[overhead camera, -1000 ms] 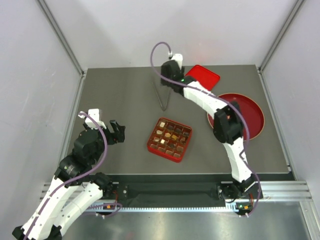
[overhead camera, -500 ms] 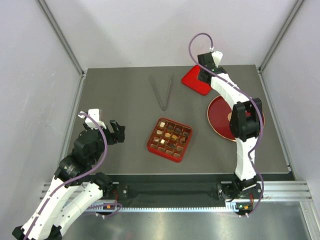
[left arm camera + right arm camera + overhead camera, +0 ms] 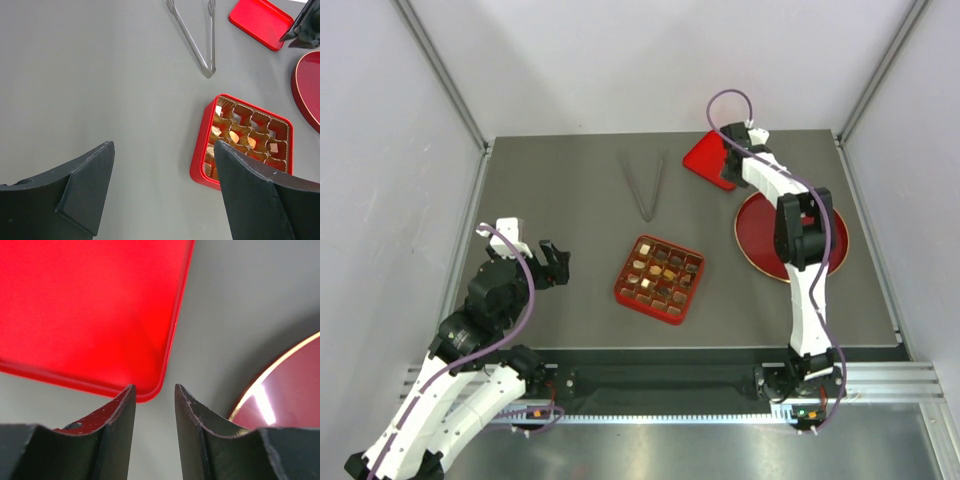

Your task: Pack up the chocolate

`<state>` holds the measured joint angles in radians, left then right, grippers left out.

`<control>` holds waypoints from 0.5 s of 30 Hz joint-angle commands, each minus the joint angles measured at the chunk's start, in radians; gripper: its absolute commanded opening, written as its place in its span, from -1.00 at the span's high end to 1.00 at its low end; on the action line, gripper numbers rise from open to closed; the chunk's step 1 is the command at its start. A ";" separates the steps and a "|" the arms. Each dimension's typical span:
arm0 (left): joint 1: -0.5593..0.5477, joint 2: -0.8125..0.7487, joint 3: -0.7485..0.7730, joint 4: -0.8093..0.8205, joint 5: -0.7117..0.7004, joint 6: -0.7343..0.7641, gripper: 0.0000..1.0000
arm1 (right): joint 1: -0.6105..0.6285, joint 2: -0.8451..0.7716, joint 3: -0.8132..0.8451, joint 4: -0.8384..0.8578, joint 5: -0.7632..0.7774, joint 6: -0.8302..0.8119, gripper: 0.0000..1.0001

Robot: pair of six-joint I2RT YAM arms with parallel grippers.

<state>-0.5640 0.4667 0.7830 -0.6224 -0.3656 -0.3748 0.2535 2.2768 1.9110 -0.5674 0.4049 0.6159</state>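
My left gripper (image 3: 552, 262) hangs over the left part of the grey table (image 3: 550, 190), jaws spread wide and released, nothing between them. Its wrist camera looks between the 2 fingers at bare table, with the tray further on.

Toward the middle, metal tongs (image 3: 645, 185) lie flat on the table, their joined end pointing at the tray. The red gridded tray (image 3: 200, 150) sits near the table's centre, well apart from both my grippers. The chocolate (image 3: 216, 131) is inside it: small brown, tan and pale pieces, each in its own cell, with other cells showing only gold liner.

At the far right-centre lies the flat red lid (image 3: 90, 305). My right gripper (image 3: 154, 390) is down at its rounded corner, jaws drawn close with a narrow gap between. I cannot tell whether they pinch the lid's edge or merely straddle it.

The round red plate (image 3: 825, 225) lies just beside the lid, on its right.
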 commanded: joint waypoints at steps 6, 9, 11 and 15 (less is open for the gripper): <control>-0.002 -0.002 -0.002 0.023 -0.026 0.007 -0.71 | -0.034 0.046 0.039 0.038 -0.035 0.047 0.24; -0.002 0.004 -0.002 0.023 -0.030 0.007 -0.71 | -0.033 0.067 0.052 0.034 -0.040 0.045 0.24; -0.002 0.006 -0.002 0.021 -0.033 0.007 -0.71 | -0.034 0.078 0.060 0.034 -0.043 0.044 0.23; -0.002 0.012 -0.002 0.023 -0.035 0.005 -0.71 | -0.036 0.107 0.098 0.005 -0.034 0.033 0.23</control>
<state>-0.5640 0.4675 0.7830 -0.6224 -0.3836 -0.3748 0.2295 2.3600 1.9522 -0.5591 0.3668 0.6476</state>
